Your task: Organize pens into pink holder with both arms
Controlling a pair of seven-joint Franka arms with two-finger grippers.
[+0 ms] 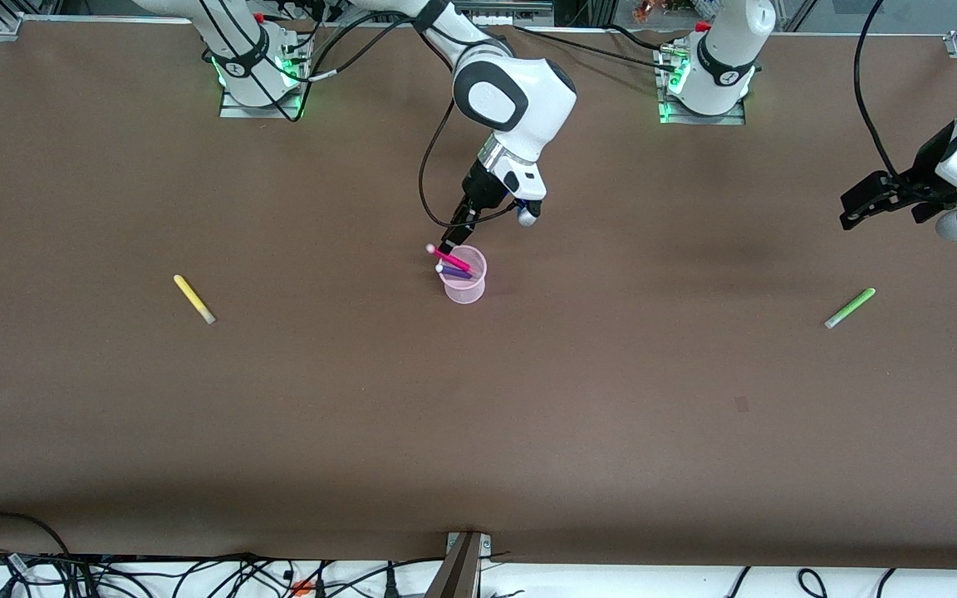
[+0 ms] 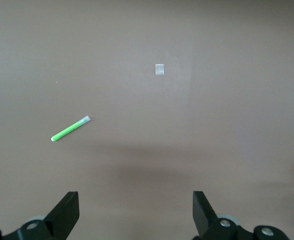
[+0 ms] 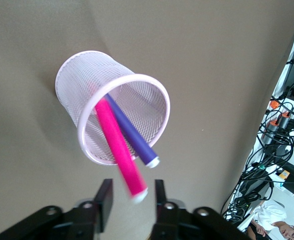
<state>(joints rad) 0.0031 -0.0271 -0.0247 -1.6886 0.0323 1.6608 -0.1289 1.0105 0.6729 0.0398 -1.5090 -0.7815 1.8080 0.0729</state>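
Note:
The pink holder (image 1: 465, 282), a pale pink mesh cup, stands at mid-table and also shows in the right wrist view (image 3: 111, 107). The magenta pen (image 1: 452, 259) and the purple pen (image 1: 455, 272) lean inside it. My right gripper (image 1: 448, 243) is open just above the holder. The magenta pen's top end (image 3: 136, 187) lies between its fingers with a gap on each side. The yellow pen (image 1: 193, 298) lies toward the right arm's end of the table. The green pen (image 1: 850, 308) lies toward the left arm's end and shows in the left wrist view (image 2: 70, 128). My left gripper (image 1: 848, 212) hangs open and empty over the table near it.
A small pale patch (image 1: 742, 404) marks the tabletop, nearer to the front camera than the green pen. Cables and a metal bracket (image 1: 463, 565) run along the table's front edge. Both arm bases (image 1: 258, 75) stand at the back edge.

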